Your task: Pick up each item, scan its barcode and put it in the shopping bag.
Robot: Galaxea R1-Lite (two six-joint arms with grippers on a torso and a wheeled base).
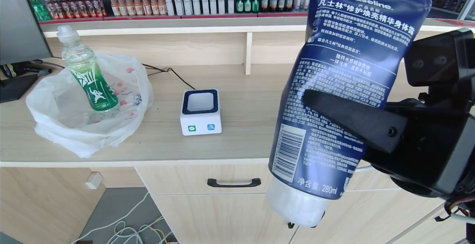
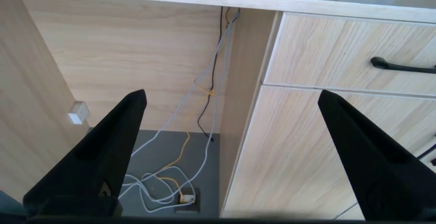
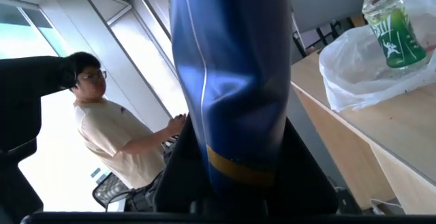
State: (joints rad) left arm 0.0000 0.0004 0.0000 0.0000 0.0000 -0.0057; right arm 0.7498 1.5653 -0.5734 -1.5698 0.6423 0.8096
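Note:
A blue lotion tube (image 1: 345, 69) hangs cap down, close to the head camera and above the counter's right front edge, its barcode facing the camera. My right gripper (image 1: 326, 106) is shut on its middle; in the right wrist view the blue lotion tube (image 3: 231, 74) stands between the right gripper's (image 3: 238, 163) dark fingers. A white scanner (image 1: 200, 112) with a blue-rimmed window sits mid-counter. To its left, a green drink bottle (image 1: 91, 77) stands inside the white plastic shopping bag (image 1: 55, 121). My left gripper (image 2: 231, 98) is open, above counter height in front of the cabinet.
The wooden counter (image 1: 252, 99) has a drawer with a black handle (image 1: 233, 182) below it. Cables (image 2: 170, 176) lie on the floor in the open bay. A dark monitor (image 1: 18, 17) stands at the back left. Shelves of bottles (image 1: 185, 3) line the wall behind.

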